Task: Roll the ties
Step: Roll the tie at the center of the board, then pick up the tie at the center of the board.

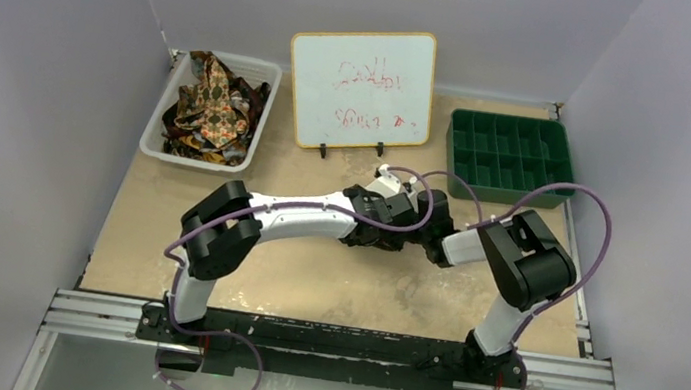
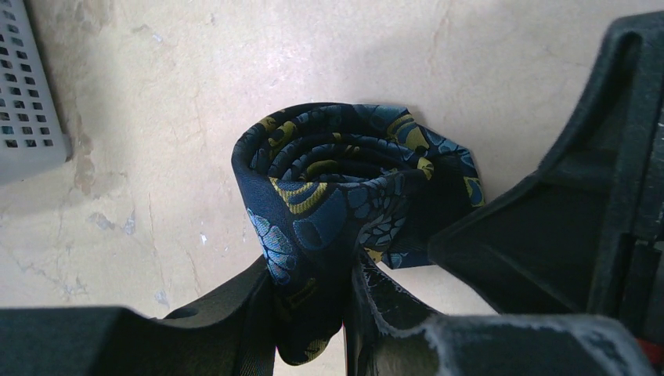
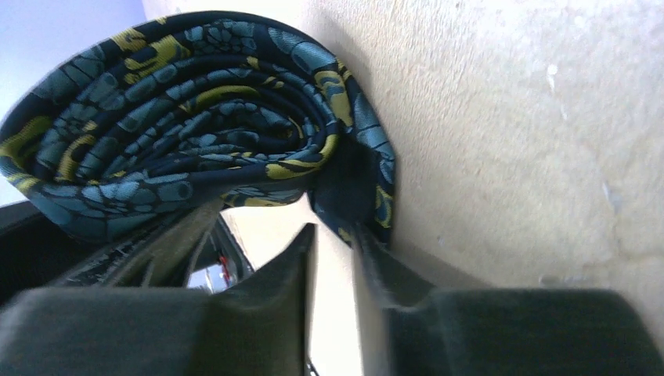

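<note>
A dark navy tie (image 2: 337, 164) with blue and gold print lies wound into a roll on the beige table. My left gripper (image 2: 312, 266) is shut on the near side of the roll. In the right wrist view the same tie (image 3: 180, 110) fills the upper left. My right gripper (image 3: 333, 231) is open by a narrow gap with nothing in it, its tips just at the roll's loose outer fold. From above, the left gripper (image 1: 410, 226) and right gripper (image 1: 434, 242) meet at mid-table and hide the roll. More brown and gold ties (image 1: 217, 103) lie in a heap at the back left.
The heap of ties sits in a white basket (image 1: 156, 130), whose perforated corner (image 2: 27, 94) shows in the left wrist view. A whiteboard (image 1: 361, 86) stands at the back centre. A green divided tray (image 1: 508, 156) is at the back right. Grey walls enclose the table.
</note>
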You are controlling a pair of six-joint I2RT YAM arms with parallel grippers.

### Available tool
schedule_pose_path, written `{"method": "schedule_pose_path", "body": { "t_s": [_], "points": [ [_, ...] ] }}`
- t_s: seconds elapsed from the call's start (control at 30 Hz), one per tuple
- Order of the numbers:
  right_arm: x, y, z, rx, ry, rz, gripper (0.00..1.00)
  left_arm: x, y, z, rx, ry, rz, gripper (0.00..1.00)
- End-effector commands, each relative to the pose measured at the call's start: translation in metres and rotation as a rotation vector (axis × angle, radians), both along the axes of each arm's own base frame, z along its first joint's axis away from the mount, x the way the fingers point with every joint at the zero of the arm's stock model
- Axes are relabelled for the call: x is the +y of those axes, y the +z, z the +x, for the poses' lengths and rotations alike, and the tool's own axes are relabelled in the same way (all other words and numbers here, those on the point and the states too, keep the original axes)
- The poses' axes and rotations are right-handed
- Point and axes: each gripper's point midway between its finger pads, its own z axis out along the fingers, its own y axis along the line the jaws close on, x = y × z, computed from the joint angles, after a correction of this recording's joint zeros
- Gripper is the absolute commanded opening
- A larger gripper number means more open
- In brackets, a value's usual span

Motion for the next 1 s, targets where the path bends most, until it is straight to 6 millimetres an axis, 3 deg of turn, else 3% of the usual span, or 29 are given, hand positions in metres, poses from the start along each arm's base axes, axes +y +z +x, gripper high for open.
{"method": "schedule_pose_path", "body": {
  "t_s": [0.0,0.2,0.6,0.8,0.97],
  "points": [
    [-0.007,0.013,-0.013,0.019,-0.005,0.007,0.35,-0.014,0.006,-0.002,-0.035,-0.056,-0.008,0.23],
    [-0.035,0.018,-0.012,0.023,-0.155,-0.047,0.46,-0.024,0.006,-0.011,-0.063,-0.112,0.021,0.26],
    [-0.110,0.012,0.002,0.038,-0.399,-0.176,0.48,-0.054,0.002,-0.025,-0.093,-0.228,0.054,0.36],
    [-0.129,0.020,0.014,0.007,-0.413,-0.192,0.50,-0.075,0.001,-0.039,-0.045,-0.355,0.016,0.54],
    [-0.130,0.030,0.019,-0.016,-0.363,-0.182,0.50,-0.104,-0.001,-0.062,0.078,-0.501,-0.090,0.60]
  ]
}}
